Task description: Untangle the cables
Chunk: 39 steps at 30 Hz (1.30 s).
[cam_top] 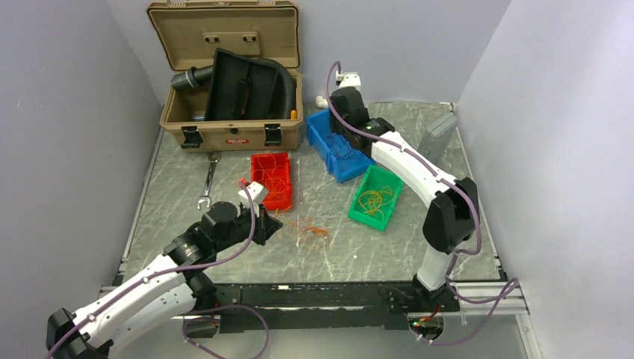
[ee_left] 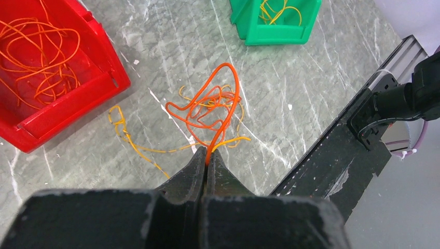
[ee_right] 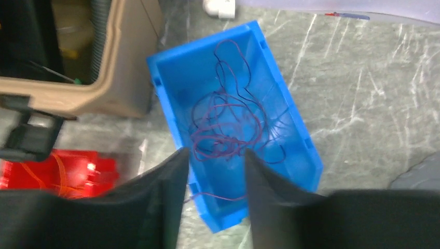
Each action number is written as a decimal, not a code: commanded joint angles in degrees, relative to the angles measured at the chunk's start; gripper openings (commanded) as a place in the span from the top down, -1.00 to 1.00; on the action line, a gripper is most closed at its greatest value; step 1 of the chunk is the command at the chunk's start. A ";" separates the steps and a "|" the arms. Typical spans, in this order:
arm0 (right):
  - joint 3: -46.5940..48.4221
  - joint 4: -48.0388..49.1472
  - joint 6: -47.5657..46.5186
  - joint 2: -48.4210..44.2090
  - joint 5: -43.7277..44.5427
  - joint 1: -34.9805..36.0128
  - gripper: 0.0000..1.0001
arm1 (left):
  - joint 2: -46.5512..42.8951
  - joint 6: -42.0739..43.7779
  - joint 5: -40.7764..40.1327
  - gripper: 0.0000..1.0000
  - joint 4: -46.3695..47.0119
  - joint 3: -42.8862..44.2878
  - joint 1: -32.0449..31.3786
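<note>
A small tangle of thin orange and yellow cables (cam_top: 308, 227) lies on the table between the red bin and the front rail. In the left wrist view my left gripper (ee_left: 208, 154) is shut on an orange cable (ee_left: 224, 111) that loops up from the tangle; yellow strands (ee_left: 129, 140) trail left on the table. My right gripper (ee_right: 214, 155) is open, held above the blue bin (ee_right: 283, 111), which holds dark purple cables (ee_right: 228, 124); one purple strand runs between the fingers. In the top view the right gripper (cam_top: 345, 112) is over the blue bin (cam_top: 319, 131).
A red bin (cam_top: 282, 200) holds orange cables and a green bin (cam_top: 362, 215) holds yellow ones. A tan toolbox (cam_top: 179, 123) with a black hose stands open at the back. A wrench (cam_top: 208, 179) lies left of the red bin. A grey object (cam_top: 437, 134) leans at the right wall.
</note>
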 commanded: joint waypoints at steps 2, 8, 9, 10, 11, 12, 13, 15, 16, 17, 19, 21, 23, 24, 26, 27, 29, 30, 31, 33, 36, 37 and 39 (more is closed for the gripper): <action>2.74 -5.50 4.04 0.12 -3.25 -0.69 -0.42 | -0.22 1.56 0.01 1.00 0.78 2.96 -0.16; -9.06 -3.21 2.82 -13.07 -16.10 0.30 -0.41 | 0.39 2.34 0.53 1.00 -0.03 4.28 -0.18; -11.55 -3.06 2.97 -15.48 -18.45 0.83 -0.41 | 0.28 2.39 0.56 1.00 -0.03 4.38 -0.16; -14.20 -3.11 3.38 -17.55 -20.71 1.35 -0.40 | 0.17 2.41 0.56 1.00 -0.07 4.46 -0.18; -17.04 -3.01 3.97 -19.79 -22.62 1.99 -0.38 | 0.12 2.34 0.70 1.00 -0.05 4.56 -0.16; -19.91 -2.67 4.46 -21.94 -25.04 3.14 -0.32 | 0.03 2.35 0.80 1.00 -0.10 4.57 -0.17; -23.09 -2.05 4.90 -23.94 -26.36 4.56 -0.27 | -0.02 2.38 0.87 1.00 0.08 4.57 -0.19; -28.80 -0.83 5.69 -27.73 -26.81 9.07 -0.25 | -0.11 2.48 0.95 1.00 0.53 4.37 -0.13; -32.08 -0.27 6.28 -29.18 -25.93 11.52 -0.25 | -0.22 2.48 0.91 1.00 0.75 4.19 -0.15; -34.27 0.54 6.95 -30.40 -25.08 13.90 -0.25 | -0.42 2.47 0.88 1.00 0.95 4.05 -0.14; -38.59 3.44 8.34 -31.85 -24.22 17.47 -0.24 | -0.71 2.40 0.65 1.00 1.15 3.82 -0.15; -41.72 6.23 9.86 -32.45 -22.59 20.09 -0.24 | -1.30 2.16 0.44 1.00 1.20 3.49 -0.14; -43.76 8.33 11.57 -32.00 -19.61 21.73 -0.29 | -1.83 1.90 0.15 1.00 1.37 3.14 -0.08; -44.39 9.19 12.43 -31.36 -18.62 22.08 -0.35 | -2.01 1.75 -0.01 1.00 1.45 2.96 -0.18; -45.23 11.07 13.94 -29.61 -17.30 22.58 -0.38 | -2.31 1.48 -0.31 1.00 1.48 2.82 -0.17; -45.58 12.10 14.47 -28.65 -16.76 22.78 -0.38 | -2.42 1.32 -0.47 1.00 1.36 2.80 -0.12; -46.12 15.04 14.56 -26.87 -17.13 23.28 -0.37 | -2.27 1.02 -0.90 1.00 0.98 2.76 -0.15; -46.50 17.71 14.08 -25.81 -17.75 23.51 -0.37 | -2.25 0.87 -1.02 1.00 0.80 2.73 -0.13; -46.88 19.90 13.25 -25.19 -18.72 23.86 -0.37 | -2.18 0.74 -1.29 1.00 0.72 2.64 -0.10; -47.80 25.35 10.94 -23.57 -21.09 24.25 -0.39 | -2.25 0.56 -1.59 1.00 0.72 2.55 -0.11; -48.57 31.28 6.24 -20.88 -25.31 24.89 -0.44 | -2.18 0.61 -2.06 1.00 0.47 2.75 -0.07; -48.49 32.39 4.85 -20.01 -25.57 25.17 -0.46 | -2.14 0.75 -2.07 1.00 0.14 2.99 -0.13; -47.96 33.77 2.43 -18.51 -26.54 25.68 -0.50 | -2.09 1.10 -2.40 1.00 -0.38 3.45 -0.13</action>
